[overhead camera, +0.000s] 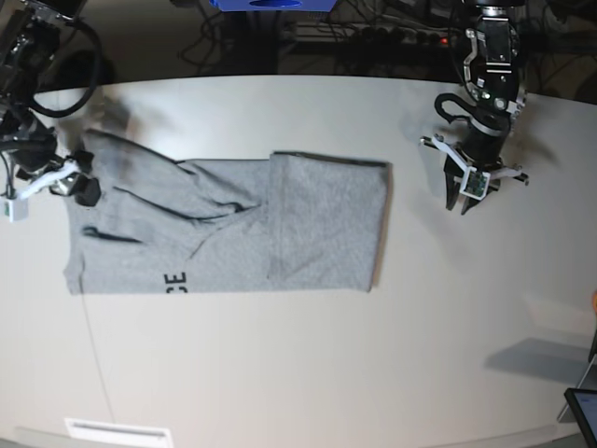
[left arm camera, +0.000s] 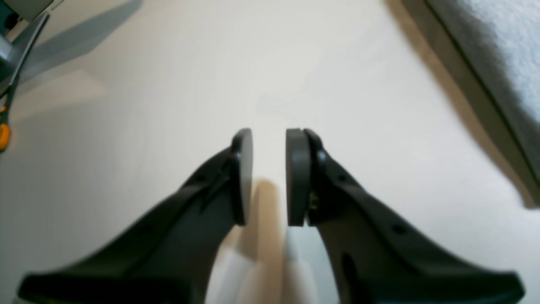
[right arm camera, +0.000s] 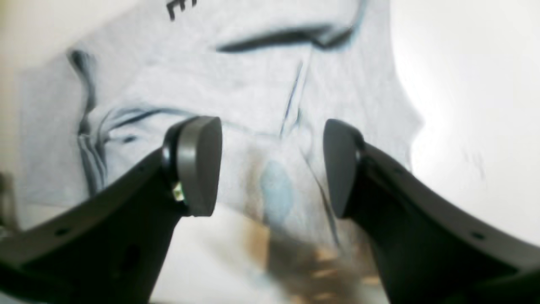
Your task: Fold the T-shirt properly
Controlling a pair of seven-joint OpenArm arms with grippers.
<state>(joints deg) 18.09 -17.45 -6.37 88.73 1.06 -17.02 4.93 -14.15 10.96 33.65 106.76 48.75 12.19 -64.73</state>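
Grey T-shirt [overhead camera: 233, 224] lies part-folded mid-table [overhead camera: 280, 373], lettering showing near its front hem. Right gripper [right arm camera: 272, 166] hovers over the crumpled end, fingers spread, nothing pinched: I'd grab both layers there. Farther off, left gripper [left arm camera: 269, 177] idles, fingers narrowly apart, empty.

White table [overhead camera: 280, 373], matte. Tangled dark cables [overhead camera: 373, 33] behind its far edge, beside a blue object [overhead camera: 270, 5]. White label strip [overhead camera: 117, 432] at near edge.

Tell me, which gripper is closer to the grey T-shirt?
Right. The right gripper hovers at the T-shirt's edge; the left gripper hangs over bare table beside it.
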